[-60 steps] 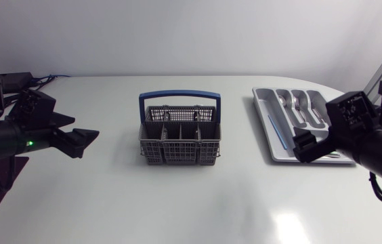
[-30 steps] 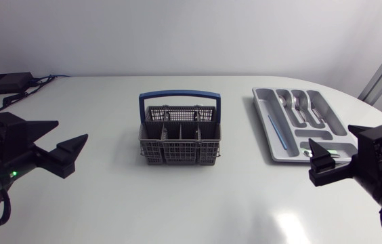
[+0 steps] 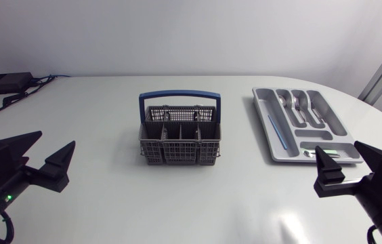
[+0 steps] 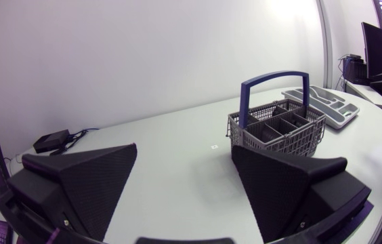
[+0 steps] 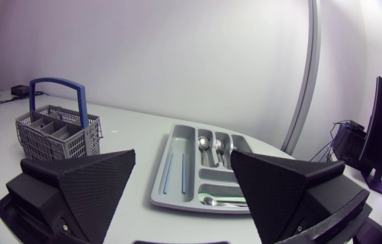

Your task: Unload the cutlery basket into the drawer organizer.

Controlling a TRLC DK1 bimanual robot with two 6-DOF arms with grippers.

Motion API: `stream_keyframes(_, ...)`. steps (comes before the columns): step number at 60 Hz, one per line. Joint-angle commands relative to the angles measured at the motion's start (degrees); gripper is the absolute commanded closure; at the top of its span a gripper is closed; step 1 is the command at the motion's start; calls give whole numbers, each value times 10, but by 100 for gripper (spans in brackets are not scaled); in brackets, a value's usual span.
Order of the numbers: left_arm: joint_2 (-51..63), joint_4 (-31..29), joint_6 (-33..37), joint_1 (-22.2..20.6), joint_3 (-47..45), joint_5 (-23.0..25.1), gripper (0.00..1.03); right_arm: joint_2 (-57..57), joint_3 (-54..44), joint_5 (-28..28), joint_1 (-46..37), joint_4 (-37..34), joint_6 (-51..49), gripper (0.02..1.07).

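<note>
Your left pincer [image 4: 184,150] and right pincer [image 5: 183,154] gape wide; what seem forks [image 3: 299,103] lie in the organizer [image 3: 328,114], near the basket [image 3: 179,139].

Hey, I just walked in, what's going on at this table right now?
Nothing is being handled at the moment. The left gripper and right gripper are at the near corners of the table, both open and empty. The cutlery basket stands in the middle, and no cutlery shows above its rim. The drawer organizer to its right already holds spoons, forks and a thin blue piece, so the unloading looks about done.
</note>
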Motion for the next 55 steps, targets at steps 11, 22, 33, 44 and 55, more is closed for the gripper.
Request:
stream_keyframes(11,-84,-15,-57,-15,-53,-45,5,-81,-66,-39,-39,25,77,6)
stream_keyframes(22,-144,-27,-86,-25,-82,-77,5,-81,-66,-39,-39,25,77,6)
stream_keyframes(33,-204,-38,-116,-36,-112,-110,5,-81,-66,-39,-39,25,77,6)
stream_keyframes(44,-231,-43,-130,-40,-125,-125,5,-81,-66,-39,-39,25,77,6)
stream_keyframes(55,-231,-43,-130,-40,-125,-125,4,-81,-66,-39,-39,25,77,6)
